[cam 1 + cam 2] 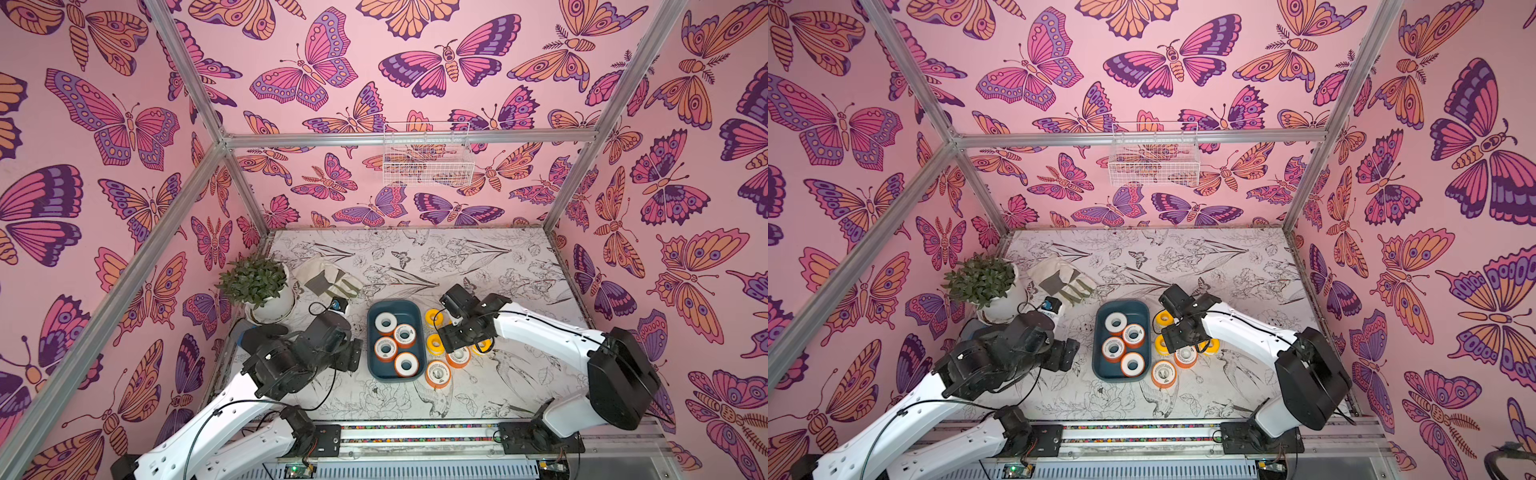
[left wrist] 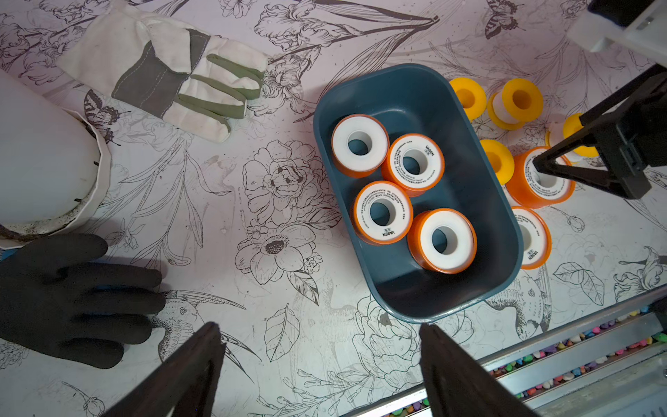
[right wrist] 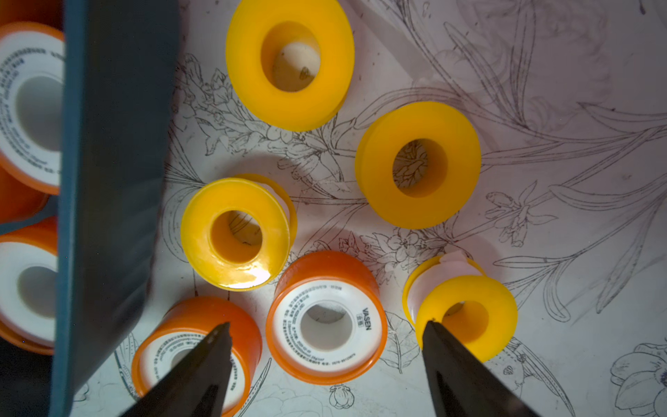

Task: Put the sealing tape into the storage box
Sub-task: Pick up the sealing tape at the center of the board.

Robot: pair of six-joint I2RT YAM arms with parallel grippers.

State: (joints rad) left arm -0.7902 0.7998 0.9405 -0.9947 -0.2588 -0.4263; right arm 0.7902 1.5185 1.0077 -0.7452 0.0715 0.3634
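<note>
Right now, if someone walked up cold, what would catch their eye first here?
The pink butterfly walls dominate everything. On the table, the teal storage box holds four orange sealing tape spools, with yellow spools and two more orange ones loose right beside it. The right tool hangs open over one of them.

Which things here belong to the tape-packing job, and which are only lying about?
For the job:
- orange tape spools
- yellow tape spools
- blue box

Lying about:
- potted plant
- white work glove
- black glove
- wire basket
</note>
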